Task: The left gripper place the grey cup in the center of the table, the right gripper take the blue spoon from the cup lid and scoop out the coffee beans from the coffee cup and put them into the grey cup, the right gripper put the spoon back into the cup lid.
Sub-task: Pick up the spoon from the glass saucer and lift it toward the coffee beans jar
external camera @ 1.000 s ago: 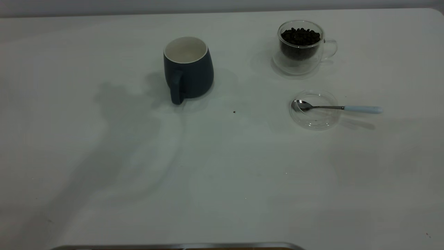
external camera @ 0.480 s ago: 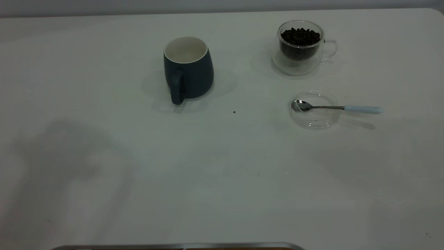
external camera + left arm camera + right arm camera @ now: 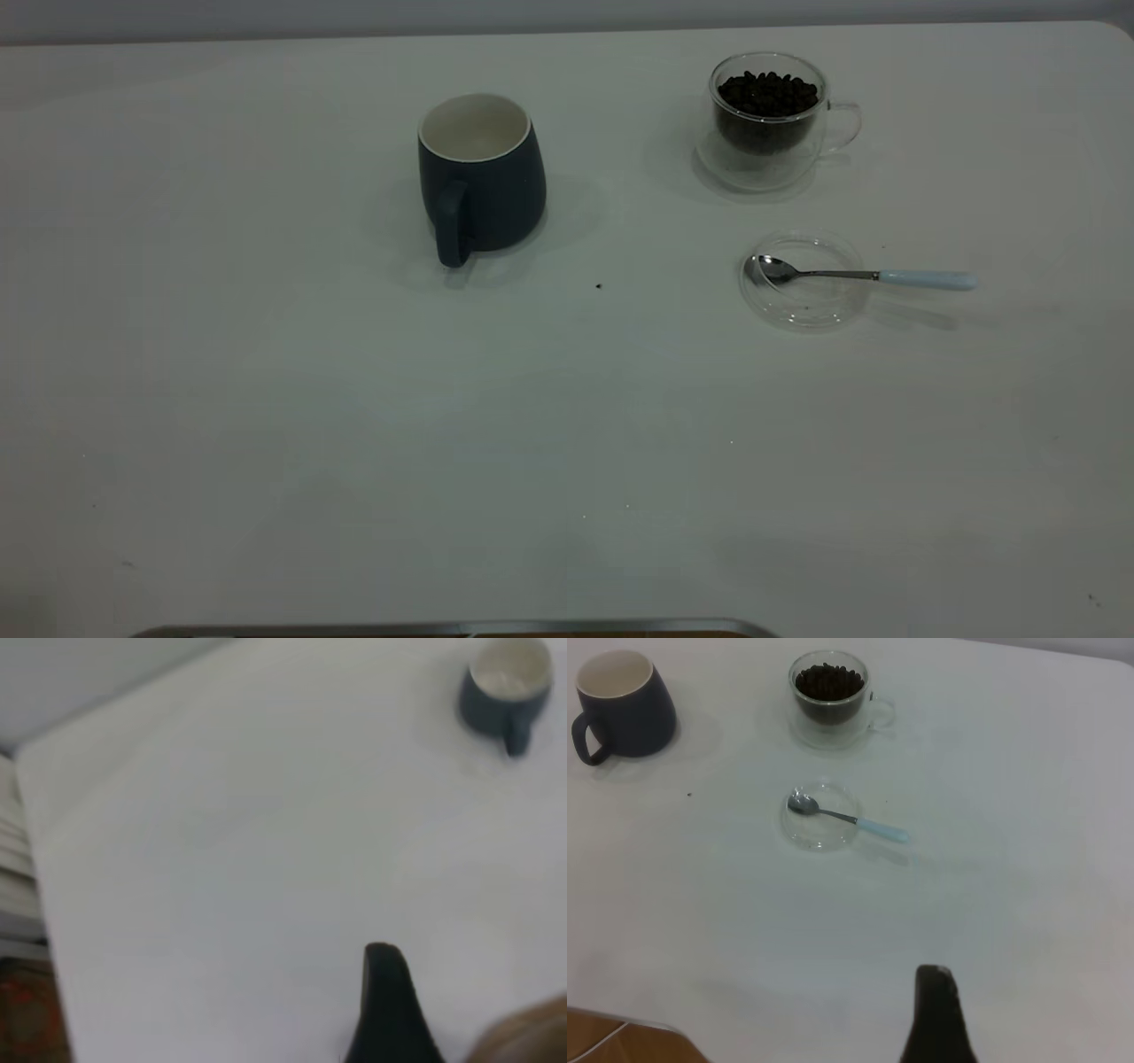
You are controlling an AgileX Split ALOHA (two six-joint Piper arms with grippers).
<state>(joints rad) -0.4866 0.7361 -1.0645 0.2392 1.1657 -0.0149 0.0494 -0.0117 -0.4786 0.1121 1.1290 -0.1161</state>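
The grey cup [image 3: 481, 177] stands upright on the white table [image 3: 567, 443], left of the middle toward the far side, its handle turned to the near side and its cream inside bare. At the far right the clear coffee cup [image 3: 767, 120] holds a heap of coffee beans [image 3: 767, 93]. Nearer than it lies the cup lid [image 3: 804, 301], with the blue spoon [image 3: 859, 276] resting bowl-in and its pale handle sticking out to the right. Neither arm shows in the exterior view. My left gripper [image 3: 385, 1010] hovers far from the grey cup [image 3: 507, 687]. My right gripper [image 3: 935, 1014] is well short of the spoon [image 3: 842, 818].
A tiny dark speck [image 3: 598, 286] lies between the grey cup and the lid. A metal edge [image 3: 443, 629] runs along the near side of the table. The left wrist view shows the table's left edge [image 3: 35, 895].
The arm's shadow on the left of the table slid leftward and is gone now. The cups, lid and spoon have not moved.
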